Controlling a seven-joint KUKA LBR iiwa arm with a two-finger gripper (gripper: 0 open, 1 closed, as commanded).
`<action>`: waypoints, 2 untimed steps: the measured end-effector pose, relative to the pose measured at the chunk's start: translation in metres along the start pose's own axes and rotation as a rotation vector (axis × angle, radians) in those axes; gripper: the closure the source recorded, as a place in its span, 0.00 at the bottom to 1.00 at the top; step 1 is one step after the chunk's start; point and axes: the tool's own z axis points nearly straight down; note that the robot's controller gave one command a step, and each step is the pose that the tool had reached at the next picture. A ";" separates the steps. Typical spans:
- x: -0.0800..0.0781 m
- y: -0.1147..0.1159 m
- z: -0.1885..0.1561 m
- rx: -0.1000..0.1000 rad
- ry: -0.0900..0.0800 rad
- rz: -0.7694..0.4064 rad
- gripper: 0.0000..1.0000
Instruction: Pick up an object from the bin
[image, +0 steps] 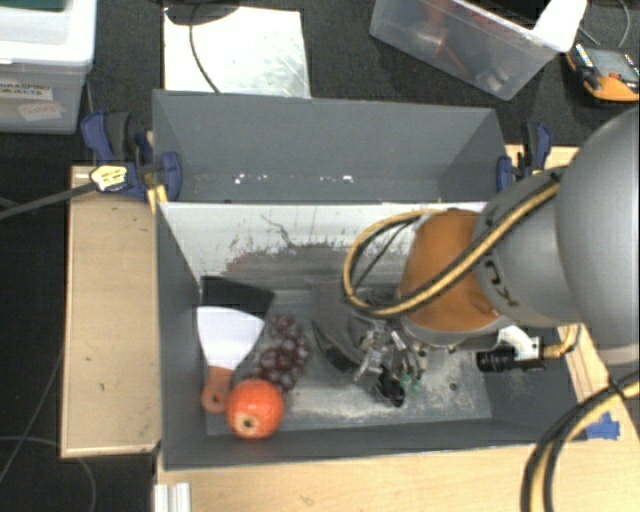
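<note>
Grey metal bin (178, 330) seen from above. The robot arm (600, 230) reaches in from the right. Its gripper (388, 372) sits low over the floor right of centre, and whether it is open or closed cannot be told. Left of it lies a bunch of purple grapes (283, 350), long axis running back to front, its near end just beside an orange (255, 408). A sound grasp would likely close across that axis.

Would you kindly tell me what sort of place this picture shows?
Most likely a robotics lab workbench: a robot arm has its gripper inside a grey metal bin holding an orange fruit and purple grapes, with a clear plastic tub and loose cables beyond.
</note>
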 end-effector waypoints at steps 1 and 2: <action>0.002 -0.001 -0.032 0.004 0.008 -0.001 1.00; 0.001 -0.001 -0.072 0.004 0.008 -0.003 1.00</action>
